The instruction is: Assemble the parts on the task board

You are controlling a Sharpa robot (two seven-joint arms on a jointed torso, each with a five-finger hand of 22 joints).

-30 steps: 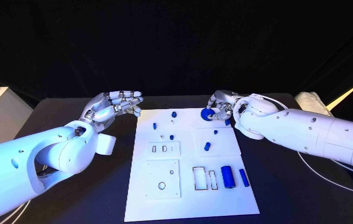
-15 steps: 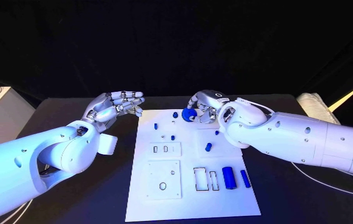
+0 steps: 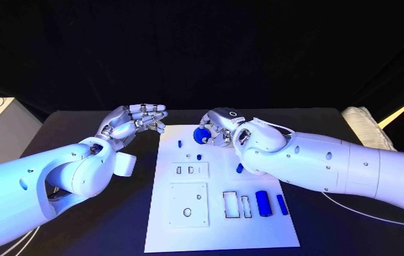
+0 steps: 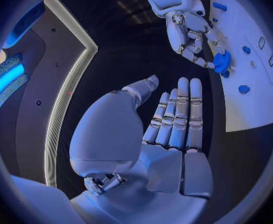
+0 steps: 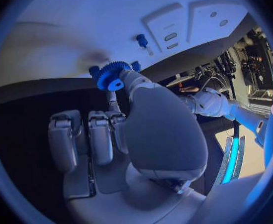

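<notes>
The right hand [image 3: 220, 129] pinches a small blue toothed plastic gear [image 3: 202, 134] over the far end of the flat white task board [image 3: 217, 221]. Beside the board's far left corner, the left hand [image 3: 135, 121] hovers empty with fingers apart.

**Count of things on the black table**

One white task board [image 3: 220, 232]. Two hands: the left hand [image 3: 135, 119] and the right hand [image 3: 220, 129]. One blue gear [image 3: 202, 135], held by the right hand. Two blue cylinders [image 3: 262, 203] lying side by side. Three small blue pegs [image 3: 179, 143] are visible; others may be hidden.
</notes>
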